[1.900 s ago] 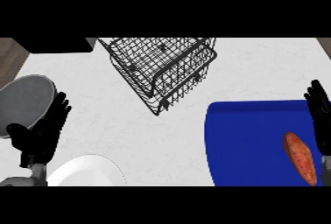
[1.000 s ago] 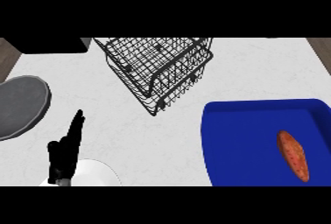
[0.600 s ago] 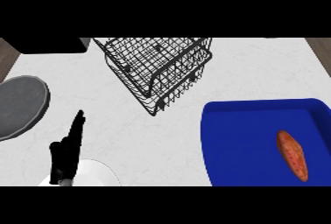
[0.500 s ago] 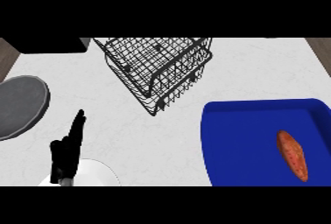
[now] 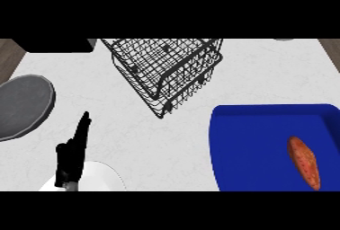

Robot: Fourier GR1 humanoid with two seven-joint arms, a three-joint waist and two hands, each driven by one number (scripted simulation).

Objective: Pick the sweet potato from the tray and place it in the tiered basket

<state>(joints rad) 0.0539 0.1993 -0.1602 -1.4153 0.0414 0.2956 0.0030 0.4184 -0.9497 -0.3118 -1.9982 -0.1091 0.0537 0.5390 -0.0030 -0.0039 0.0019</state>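
An orange-red sweet potato (image 5: 305, 162) lies lengthwise on the blue tray (image 5: 252, 148) at the lower right. The black wire tiered basket (image 5: 166, 67) stands at the top centre of the white counter and holds nothing I can see. My left hand (image 5: 72, 155) is at the lower left, seen edge-on with its fingers straight and pointing up, far from both tray and basket. It holds nothing. My right hand does not show.
A grey plate (image 5: 21, 105) lies at the left edge. A white plate (image 5: 100, 179) sits at the bottom left, partly under my left hand. A dark object (image 5: 56, 45) fills the top left corner. Bare white counter lies between basket and tray.
Since the oldest frame my right hand has left the view at the right edge and my left hand has turned edge-on, moving right. Over the last second nothing has moved.
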